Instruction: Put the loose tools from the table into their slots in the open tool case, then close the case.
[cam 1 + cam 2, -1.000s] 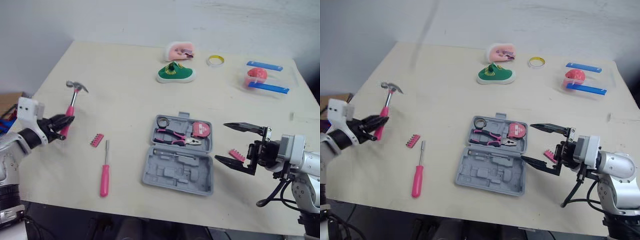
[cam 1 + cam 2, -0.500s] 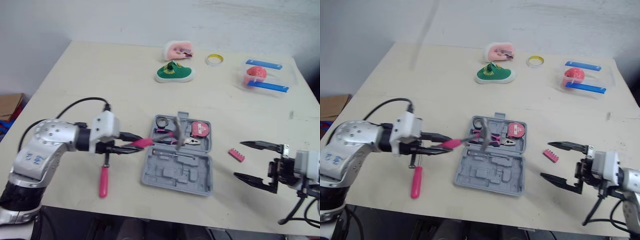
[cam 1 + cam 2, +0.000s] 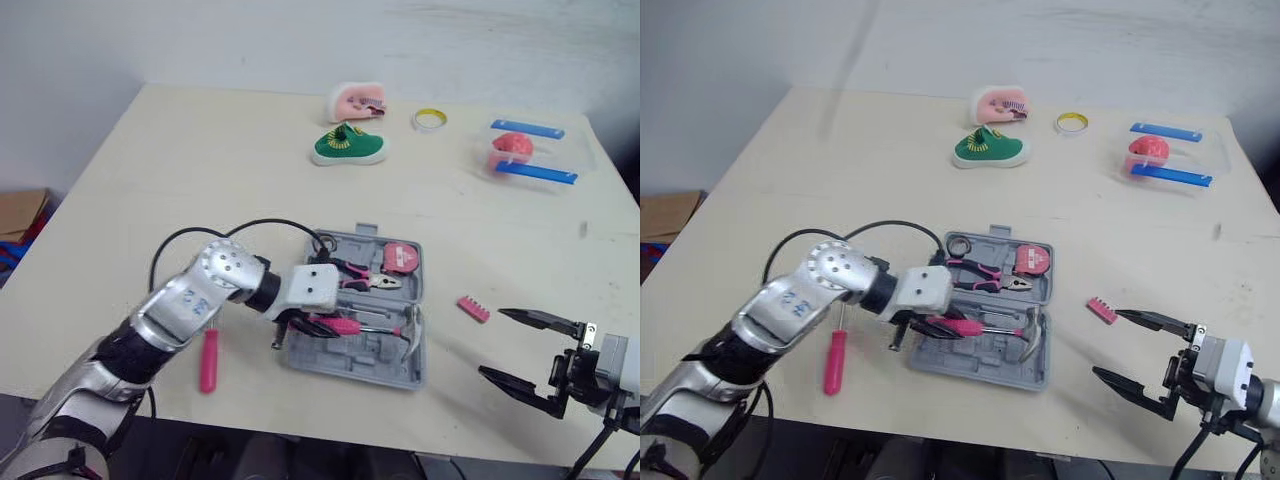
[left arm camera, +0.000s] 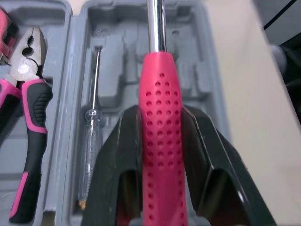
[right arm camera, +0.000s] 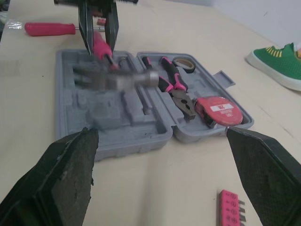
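Open tool case [image 3: 345, 362] near table [image 3: 200, 150] front edge, bare tabletop right of it. Left gripper [image 4: 162, 117] clamps pink hammer [image 3: 372, 329] handle, low over case's front half. Right gripper [image 3: 492, 343] spread wide, empty, right of case.

Glowing evenly under soft, bright overhead light, throwing only faint, soft-edged shadows onto the table [image 3: 200, 150]. Smearing the hammer [image 5: 117, 80] at its head in the right wrist view (motion blur, with the tool case [image 5: 141, 122] beside it looking crisp). Glinting mildly along the chrome shaft [image 4: 156, 23].
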Tool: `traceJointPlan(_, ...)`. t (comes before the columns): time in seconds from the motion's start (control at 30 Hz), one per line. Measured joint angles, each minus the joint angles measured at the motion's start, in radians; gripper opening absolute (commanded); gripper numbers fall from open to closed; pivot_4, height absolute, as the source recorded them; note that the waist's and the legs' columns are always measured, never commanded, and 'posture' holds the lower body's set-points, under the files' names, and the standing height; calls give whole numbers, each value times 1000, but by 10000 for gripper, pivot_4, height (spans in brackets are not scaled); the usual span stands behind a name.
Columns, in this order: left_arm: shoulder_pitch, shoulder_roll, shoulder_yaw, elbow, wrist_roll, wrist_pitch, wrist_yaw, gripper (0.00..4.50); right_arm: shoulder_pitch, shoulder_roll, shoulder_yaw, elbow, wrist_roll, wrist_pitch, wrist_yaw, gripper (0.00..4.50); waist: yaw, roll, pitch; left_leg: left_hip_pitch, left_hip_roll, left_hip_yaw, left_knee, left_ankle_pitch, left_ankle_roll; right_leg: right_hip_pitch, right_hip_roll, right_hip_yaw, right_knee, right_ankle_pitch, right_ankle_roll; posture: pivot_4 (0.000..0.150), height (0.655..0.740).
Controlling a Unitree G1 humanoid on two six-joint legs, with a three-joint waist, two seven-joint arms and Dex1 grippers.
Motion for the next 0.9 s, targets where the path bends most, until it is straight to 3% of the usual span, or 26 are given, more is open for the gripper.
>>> traceJointPlan(0.33, -72, -26, -92, 0, 103, 105, 6, 5040, 22, 6, 3, -20, -11, -1, -25, 45000, 2, 0, 0, 0, 0, 0, 0, 0, 0, 0, 0, 0, 0, 0, 0, 1500, 7400)
traceJointPlan(0.73, -137, -41, -145, 58, 163, 96, -36, 5040, 15, 9, 42, -30, -18, -16, -37, 45000, 0, 0, 0, 1, 0, 0, 0, 0, 0, 0, 0, 0, 1, 0, 0, 1500, 7400)
traceJointPlan(0.8, -143, -41, -148, 69, 167, 86, -45, 15382, 8, 9, 43, -30, -18, -17, -37, 45000, -2, 0, 0, 1, 0, 0, 0, 0, 0, 0, 0, 0, 1, 0, 0, 1500, 7400)
traceJointPlan(0.9, -148, -41, -140, 74, 177, 81, -45, 27310, 6, 9, 43, -30, -18, -17, -37, 45000, 0, 0, 0, 1, 0, 0, 0, 0, 0, 0, 0, 0, 1, 0, 0, 1500, 7400)
